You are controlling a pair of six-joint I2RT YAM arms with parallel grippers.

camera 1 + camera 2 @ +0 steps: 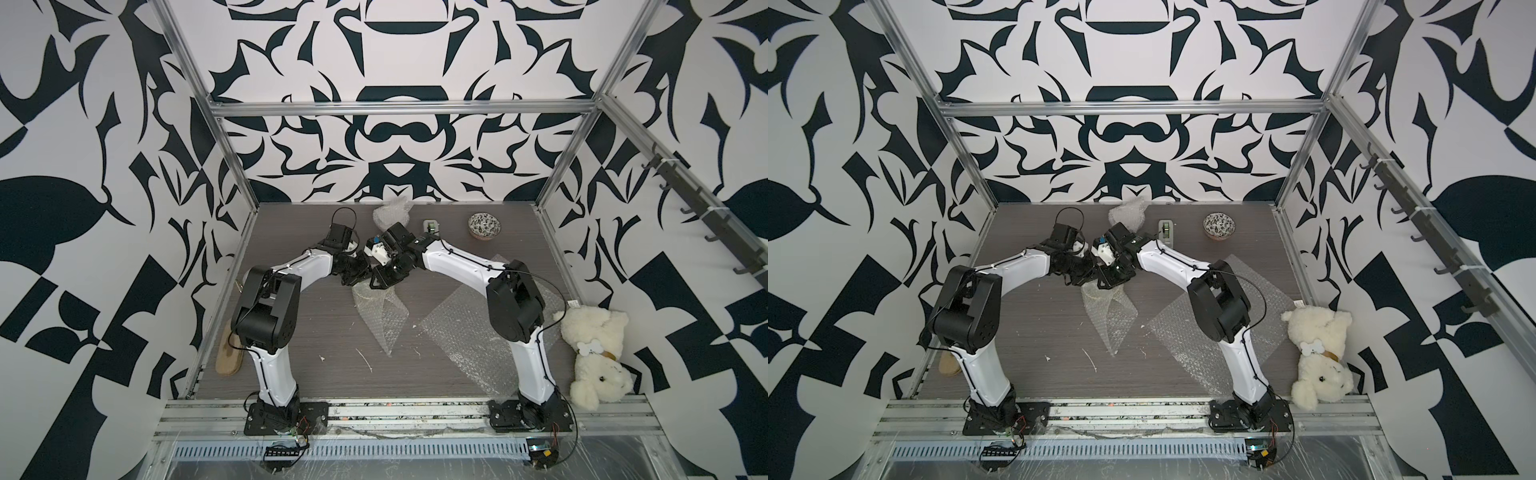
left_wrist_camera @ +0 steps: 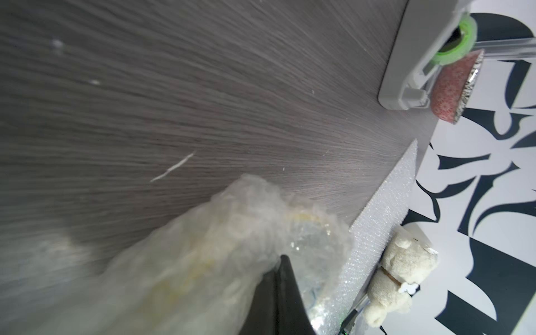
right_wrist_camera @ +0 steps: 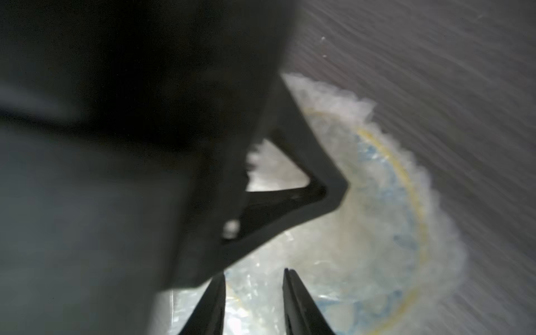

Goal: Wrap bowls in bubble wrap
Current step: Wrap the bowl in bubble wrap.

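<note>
Nearest the lens, right wrist view: the big dark body of my left gripper, over the small round blue-and-yellow patterned bowl. Its yellow rim shows through the clear bubble wrap draped on it.

Hazards, as I judge them:
- The film looks springy and would reopen if my left gripper let go.
- Closing my right fingers on ceramic instead of film could skid the bowl.
- The two grippers are crowded together and may collide.

Fingers:
- Right: standing partly apart, shiny film behind the gap, nothing visibly clamped.
- Left: jaws shut tip to tip and pressed into the wrap; whether a fold is pinched I cannot tell.

Layout, top view:
- The covered bowl sits mid-table beneath both wrists, and a loose tail of its sheet trails toward my bases.
- On the far side the black-and-white floral bowl stands bare, near the white tape dispenser.
- A crumpled bubble-wrap bundle lies there too, its contents unseen.
- A flat spare sheet lies under my right arm.
</note>
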